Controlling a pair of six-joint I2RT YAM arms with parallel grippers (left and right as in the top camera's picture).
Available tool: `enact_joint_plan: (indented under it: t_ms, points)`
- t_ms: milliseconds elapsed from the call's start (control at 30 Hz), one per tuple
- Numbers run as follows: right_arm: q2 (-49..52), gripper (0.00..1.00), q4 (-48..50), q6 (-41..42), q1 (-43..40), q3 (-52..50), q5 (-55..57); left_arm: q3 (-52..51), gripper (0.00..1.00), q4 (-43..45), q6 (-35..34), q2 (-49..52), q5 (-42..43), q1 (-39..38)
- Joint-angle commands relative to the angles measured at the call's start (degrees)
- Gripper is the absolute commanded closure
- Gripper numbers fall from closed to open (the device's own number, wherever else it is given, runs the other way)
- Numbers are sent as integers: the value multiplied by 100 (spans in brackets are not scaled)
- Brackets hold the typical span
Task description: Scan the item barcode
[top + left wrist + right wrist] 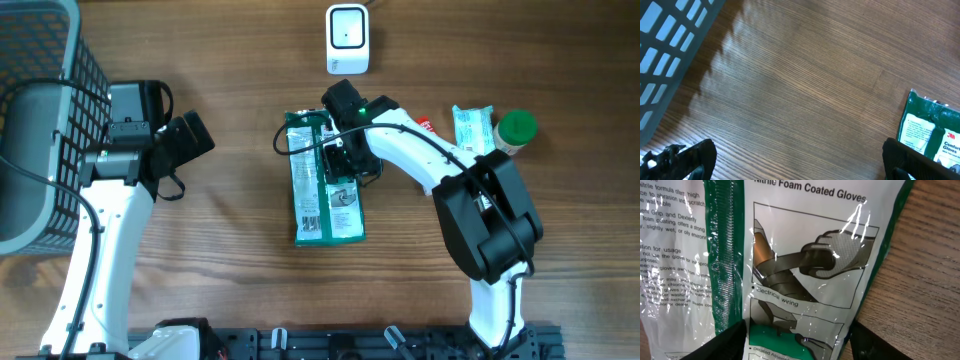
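A green and white glove package (325, 205) lies flat at mid-table, its printed side up. My right gripper (345, 150) is down over its middle. In the right wrist view the two dark fingers stand apart, the package (805, 255) under and between them; the left finger (720, 342) lies over the green strip and the right finger (875, 345) sits at the package's edge, the gripper (797, 340) open. A white scanner (347, 38) stands at the far edge. My left gripper (195, 135) hovers open over bare wood (800, 160), the package's corner (935, 132) to its right.
A grey mesh basket (40, 130) fills the left edge and shows in the left wrist view (670, 45). A small white and green packet (472, 128) and a green-capped bottle (517, 127) lie to the right of the right arm.
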Motion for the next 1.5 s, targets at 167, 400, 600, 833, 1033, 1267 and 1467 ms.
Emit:
enact_joint_plan:
  t_ms: [167,400,600,833,1033,1267,1467]
  points:
    - [297,32,-33,-35,7,-66,-31,28,0,11,66,11,-50,26]
    - [297,28,-33,-35,7,-66,-33,28,0,13,63,11,-50,26]
    - [291,28,70,2,7,-61,-33,28,0,13,66,11,-50,26]
    - [-2,22,59,9,-74,81,-227,28,0,11,63,11,-50,26]
    - [-90,16,52,26,-284,72,-474,28,0,284,-238,11,223,24]
    - [-90,13,52,15,-435,70,-623,-229,96,240,-389,452,2839,-380]
    - [-90,9,11,2,-479,70,-669,-809,96,892,-1043,1224,2761,-1399]
